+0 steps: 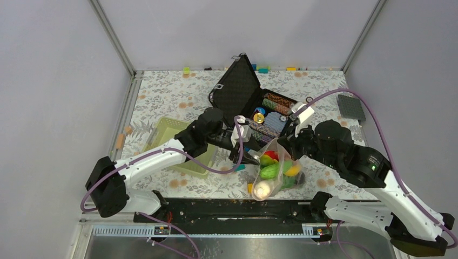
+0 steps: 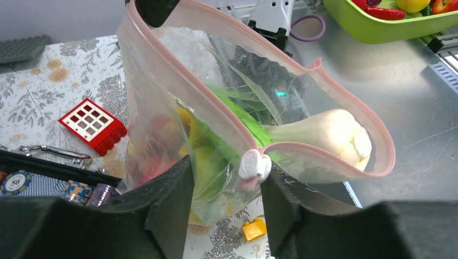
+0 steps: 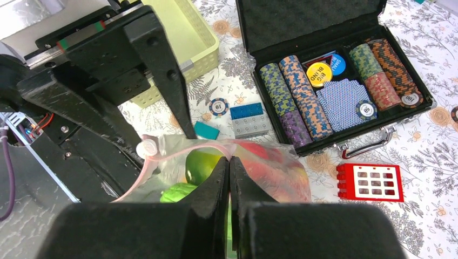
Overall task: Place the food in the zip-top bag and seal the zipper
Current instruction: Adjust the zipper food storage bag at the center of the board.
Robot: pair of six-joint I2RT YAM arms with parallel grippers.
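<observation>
Right gripper point(image 3: 229, 175) is clamping the zip-top bag point(image 3: 270, 167) rim; left gripper point(image 2: 227, 168) is straddling the zipper point(image 2: 186, 91) slider, unclosed, possibly slipping off it

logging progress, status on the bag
Right gripper shut on bag rim. Left gripper open around slider. Food inside, zipper unsealed. White vegetable close to mouth.

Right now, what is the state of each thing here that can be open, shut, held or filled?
bag, held up, mouth open.
food, inside the bag.
zipper, not sealed; its slider sits between the left gripper's fingers.
case, lid open, chips inside.
basket, upright.
right gripper, shut on the bag's rim.
left gripper, around the slider, grip unclear.
</observation>
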